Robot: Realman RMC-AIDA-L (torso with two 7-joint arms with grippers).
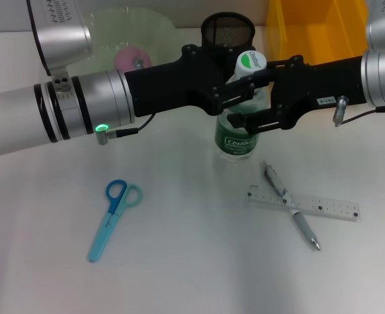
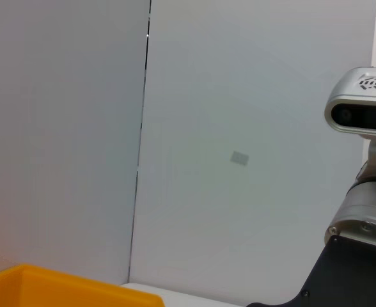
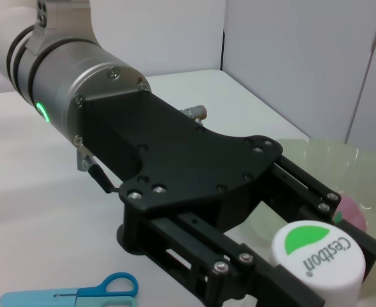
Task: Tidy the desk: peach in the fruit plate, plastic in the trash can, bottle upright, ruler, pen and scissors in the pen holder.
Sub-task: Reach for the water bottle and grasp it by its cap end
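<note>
Nearest the robot, the scissors [image 1: 114, 218] lie flat on the desk [image 1: 192, 275] to the left, and the pen [image 1: 291, 206] lies crossed over the ruler [image 1: 304, 204] to the right. Beyond them the bottle [image 1: 240, 134] stands upright at mid-desk. The left gripper [image 1: 239, 89] has its fingers closed around the bottle's neck below the cap [image 3: 316, 252], while the right gripper [image 1: 258, 111] meets it from the other side, fingers open around the bottle. Farther back sit the peach [image 1: 132, 59] in the fruit plate [image 1: 156, 29], the pen holder [image 1: 226, 29] and the trash can [image 1: 317, 33].
</note>
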